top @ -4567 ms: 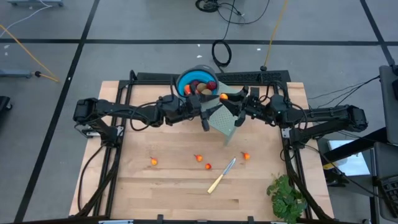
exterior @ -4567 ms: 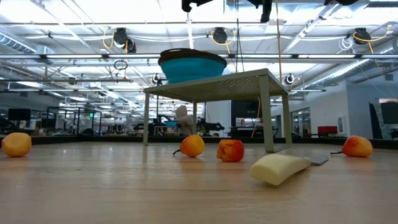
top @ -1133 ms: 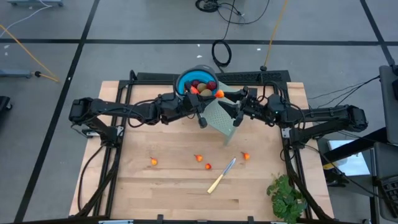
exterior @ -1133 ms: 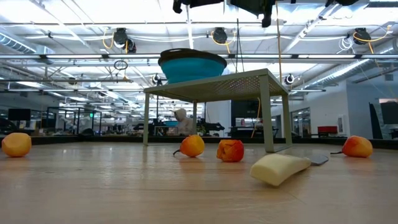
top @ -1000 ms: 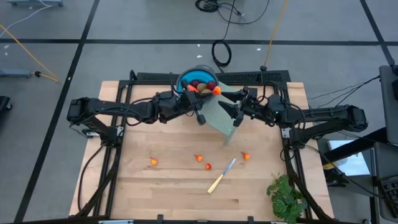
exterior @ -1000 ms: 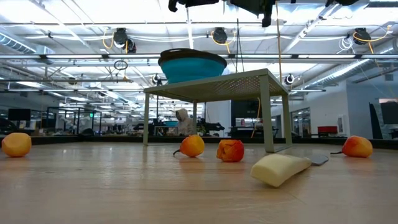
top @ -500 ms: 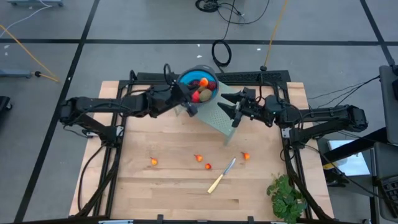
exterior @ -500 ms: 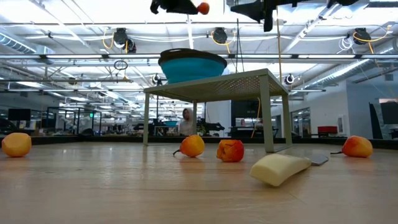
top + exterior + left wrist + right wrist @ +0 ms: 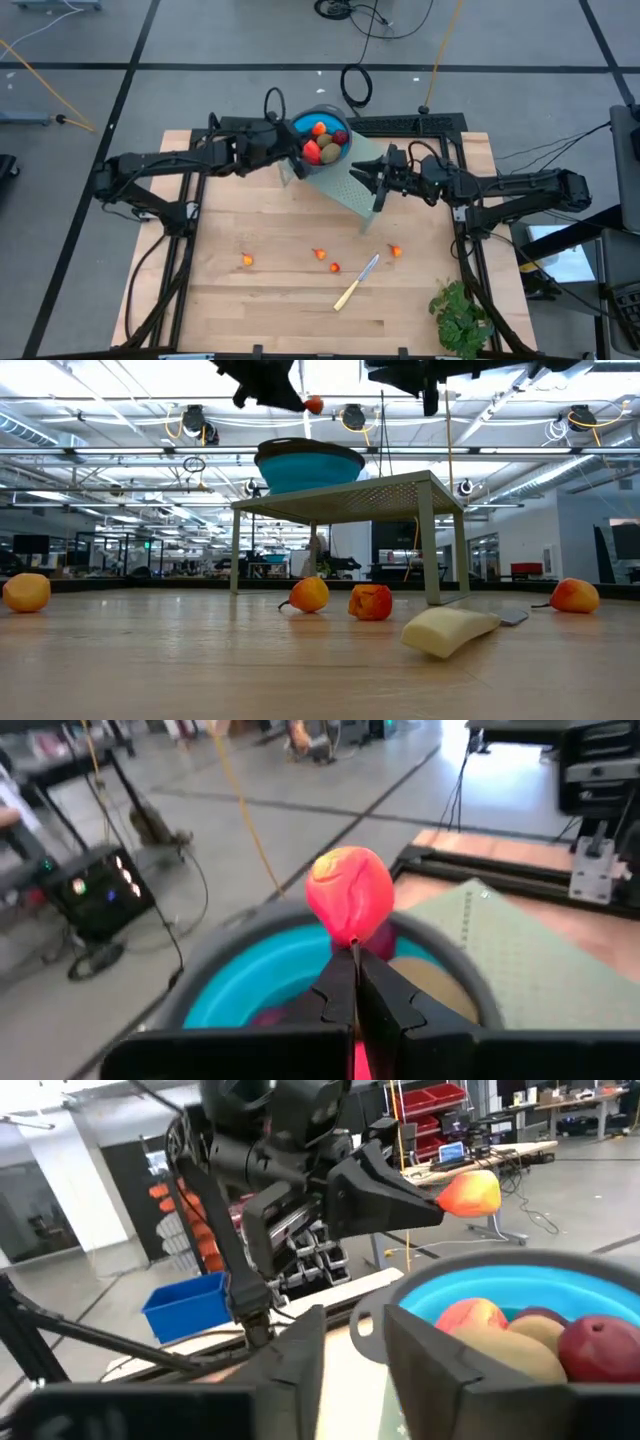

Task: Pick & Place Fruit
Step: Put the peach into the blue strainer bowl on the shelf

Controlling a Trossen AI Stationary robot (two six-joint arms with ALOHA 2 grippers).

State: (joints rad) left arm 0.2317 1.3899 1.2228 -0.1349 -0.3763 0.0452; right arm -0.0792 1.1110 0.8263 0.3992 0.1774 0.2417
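The blue bowl (image 9: 338, 123) stands on the green perforated stand (image 9: 357, 188) and holds several fruit: a red piece (image 9: 311, 151), a dark red ball (image 9: 340, 137) and a brownish-green oval (image 9: 328, 152). My left gripper (image 9: 305, 140) hangs over the bowl's left rim, shut on the stem of a small orange-red fruit (image 9: 348, 890), which also shows in the low view (image 9: 314, 404). My right gripper (image 9: 376, 182) hovers over the stand to the right of the bowl, fingers slightly apart with nothing between them (image 9: 352, 1320).
Small orange-red fruit lie loose on the wooden table (image 9: 247, 260) (image 9: 320, 254) (image 9: 335, 267) (image 9: 395, 250). A pale-handled knife (image 9: 357, 282) lies near them. A leafy green bunch (image 9: 460, 315) sits at the front right corner.
The left gripper carried the small orange-red fruit leftward from the stand's middle to above the bowl's left side and lower. The right gripper's fingers have narrowed.
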